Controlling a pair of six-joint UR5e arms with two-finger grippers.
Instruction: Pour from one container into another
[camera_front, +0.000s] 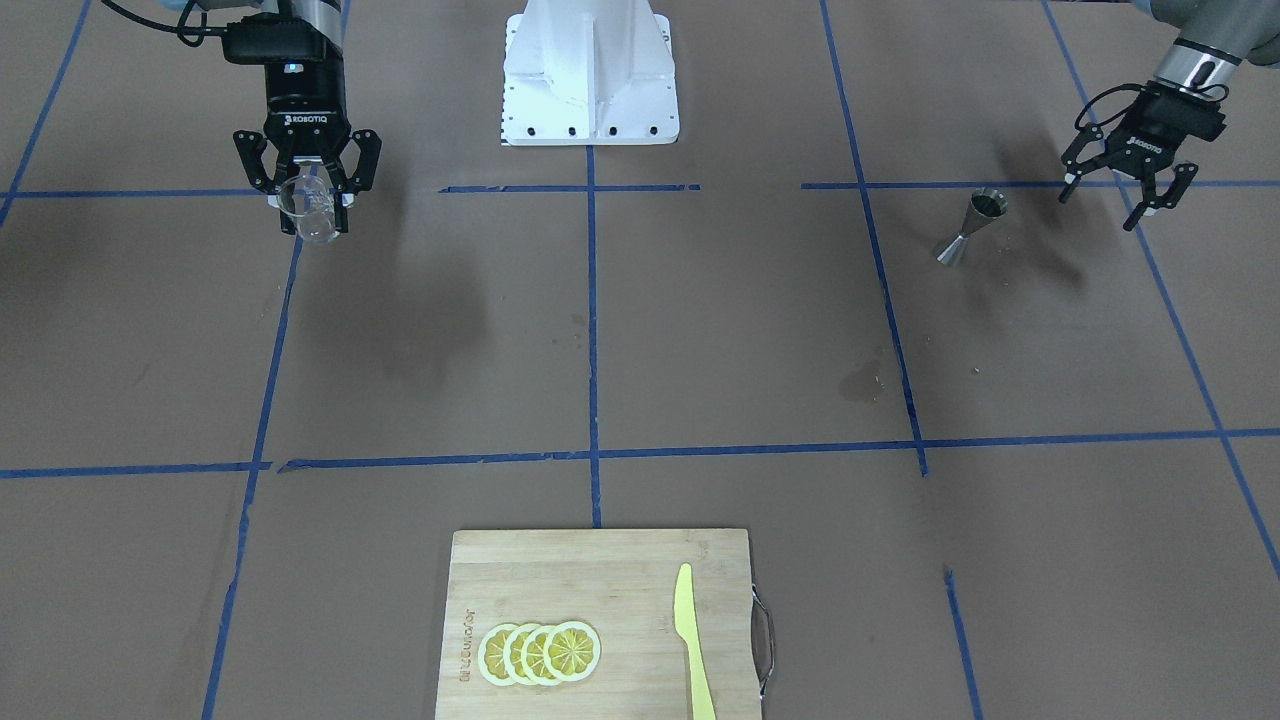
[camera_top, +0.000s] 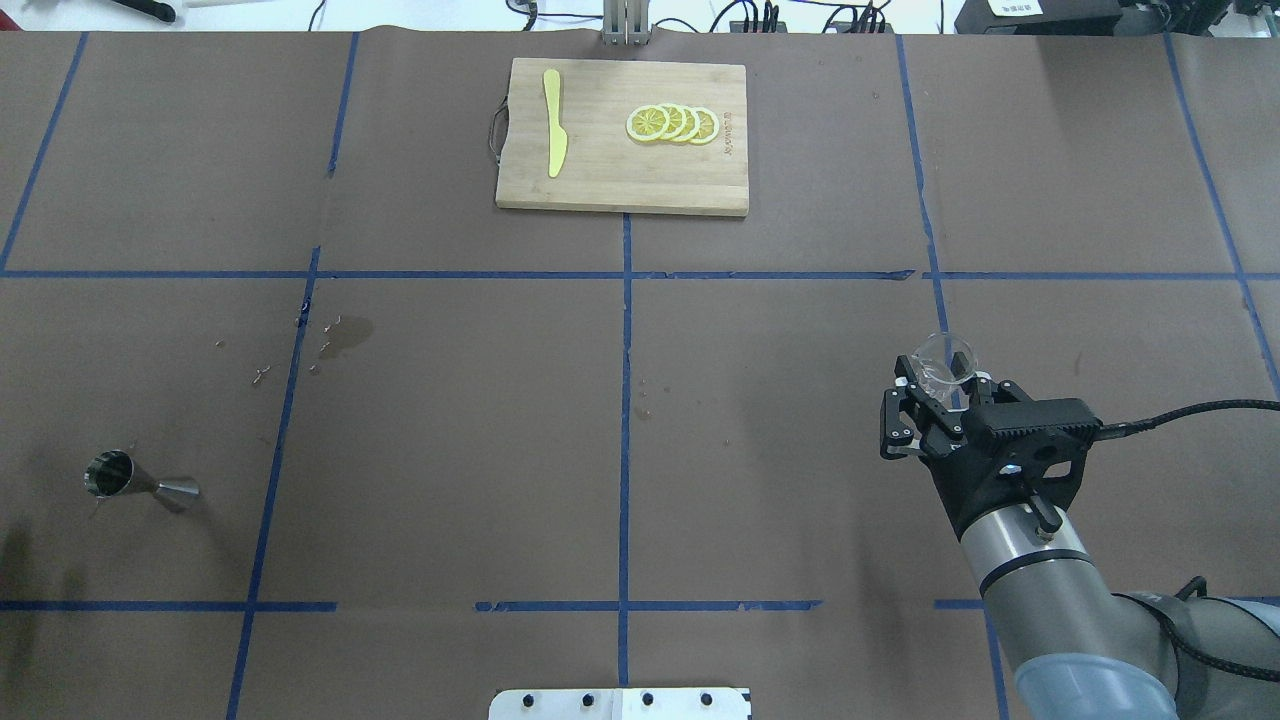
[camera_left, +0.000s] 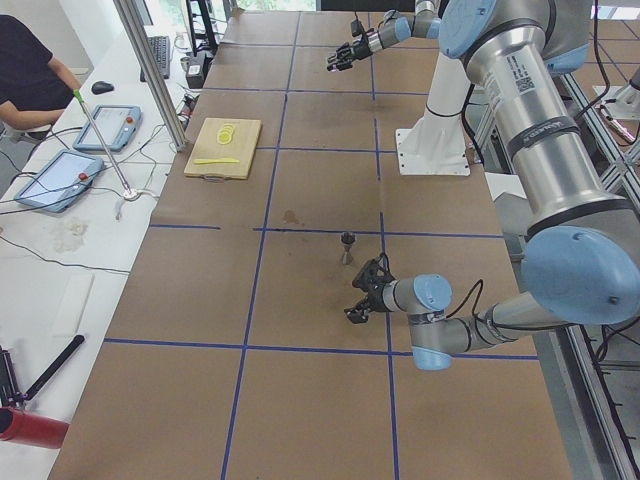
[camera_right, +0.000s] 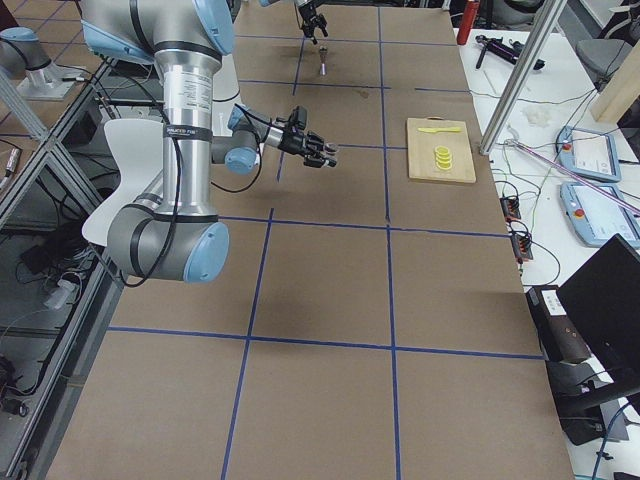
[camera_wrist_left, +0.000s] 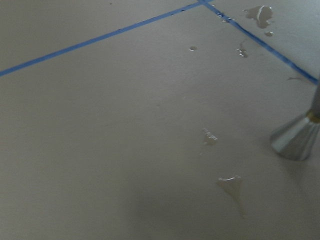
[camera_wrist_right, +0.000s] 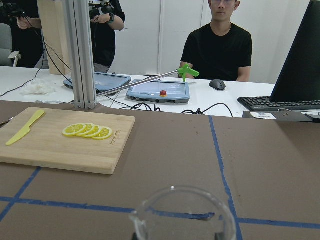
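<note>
Overhead exterior, R end effector: pinching glass cup.
L end effector: spread, jigger beside.
Next: we carry cup over, tip.

The left wrist view's right edge is cutting off the small grey steel hourglass-shaped jigger, leaving only its lower cone visible. The right wrist view's bottom edge is cropping the small clear glass cup with a pouring lip below its rim; its contents cannot be determined. The front-facing view's bottom edge is truncating the wooden cutting board and the yellow plastic knife.
</note>
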